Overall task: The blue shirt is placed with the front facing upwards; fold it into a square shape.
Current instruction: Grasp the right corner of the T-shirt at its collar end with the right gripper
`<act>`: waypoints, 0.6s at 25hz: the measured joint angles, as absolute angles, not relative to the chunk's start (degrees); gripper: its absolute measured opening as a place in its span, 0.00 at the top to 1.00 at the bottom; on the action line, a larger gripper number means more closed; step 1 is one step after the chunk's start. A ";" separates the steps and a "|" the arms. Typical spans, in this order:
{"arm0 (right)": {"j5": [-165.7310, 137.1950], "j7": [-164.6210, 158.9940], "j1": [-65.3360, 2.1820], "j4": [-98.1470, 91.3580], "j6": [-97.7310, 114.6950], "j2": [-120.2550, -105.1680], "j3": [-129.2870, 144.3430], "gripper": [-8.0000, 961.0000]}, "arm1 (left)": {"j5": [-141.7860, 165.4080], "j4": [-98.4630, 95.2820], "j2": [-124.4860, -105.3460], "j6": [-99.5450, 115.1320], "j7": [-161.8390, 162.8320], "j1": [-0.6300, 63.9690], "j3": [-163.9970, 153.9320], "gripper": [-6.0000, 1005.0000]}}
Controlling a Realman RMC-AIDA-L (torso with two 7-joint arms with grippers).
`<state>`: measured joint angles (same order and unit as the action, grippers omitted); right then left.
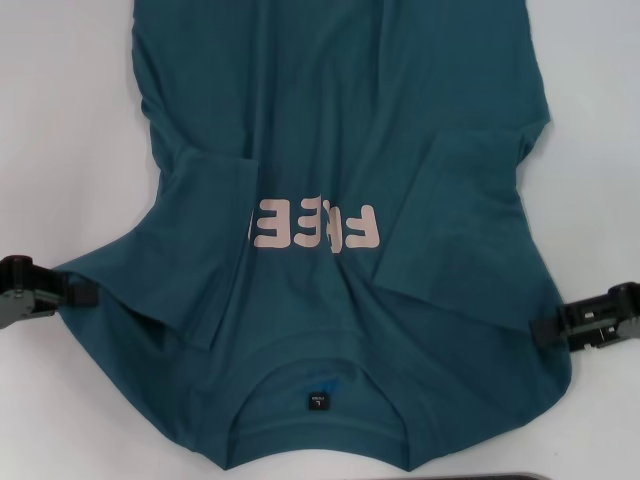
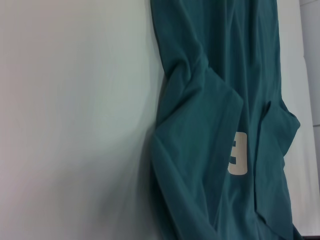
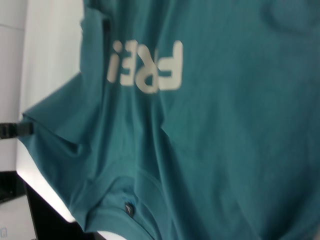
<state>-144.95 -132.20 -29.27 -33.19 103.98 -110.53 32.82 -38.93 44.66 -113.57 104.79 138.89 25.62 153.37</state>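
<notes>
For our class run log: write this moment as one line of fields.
stage: early fold | blue shirt: front up, sleeves folded inward | left gripper: at shirt's left shoulder edge | right gripper: at right shoulder edge | table: white

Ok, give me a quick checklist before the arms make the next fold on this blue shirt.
1. Front up, pink letters showing: ok.
2. Both sleeves of the blue shirt folded inward: ok.
3. left gripper at the shirt's left shoulder edge: ok.
4. right gripper at the right shoulder edge: ok.
5. Fingers actually pinching cloth: cannot tell.
6. Cloth flat: not ok, creases run around the letters and near the collar.
</notes>
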 joint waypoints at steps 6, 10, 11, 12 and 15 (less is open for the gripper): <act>-146.65 -133.64 -28.35 -33.79 105.21 -109.64 32.47 0.06 | -38.87 44.68 -113.51 104.76 138.81 25.56 153.37 0.98; -146.65 -133.76 -27.91 -33.79 105.34 -109.18 32.25 0.06 | -38.84 44.68 -113.55 104.76 138.79 25.44 153.37 0.98; -146.68 -133.78 -27.93 -33.66 105.15 -109.19 32.25 0.06 | -38.85 44.68 -113.55 104.76 138.79 25.42 153.37 0.98; -146.70 -133.79 -27.99 -33.55 104.93 -109.25 32.32 0.06 | -38.85 44.67 -113.55 104.76 138.79 25.39 153.37 0.98; -146.73 -133.78 -28.38 -33.39 104.39 -109.66 32.80 0.06 | -38.88 44.71 -113.55 104.78 138.78 25.39 153.37 0.98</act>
